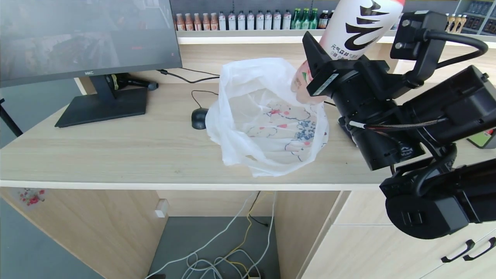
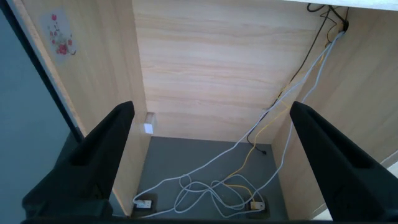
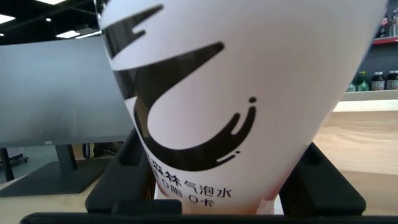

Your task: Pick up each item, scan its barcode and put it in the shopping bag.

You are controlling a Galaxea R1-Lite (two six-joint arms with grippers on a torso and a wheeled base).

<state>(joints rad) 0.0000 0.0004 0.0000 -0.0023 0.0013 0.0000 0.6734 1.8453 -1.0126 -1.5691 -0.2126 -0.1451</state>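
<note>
A white and pink drink bottle (image 1: 354, 29) with black brush marks is held tilted above the right rim of the white plastic shopping bag (image 1: 267, 116), its base just over the bag's mouth. My right gripper (image 1: 321, 73) is shut on the bottle (image 3: 242, 106), whose label sits between the black fingers (image 3: 329, 186). The bag stands open on the wooden counter (image 1: 116, 151). My left gripper (image 2: 208, 165) hangs open below the counter, facing the leg space.
A monitor (image 1: 85, 35) stands at the back left, with a black mouse (image 1: 199, 118) just left of the bag. Loose cables (image 2: 217, 193) lie on the floor under the counter. Shelves of bottles (image 1: 248, 19) line the back wall. Drawers (image 1: 465, 250) sit at lower right.
</note>
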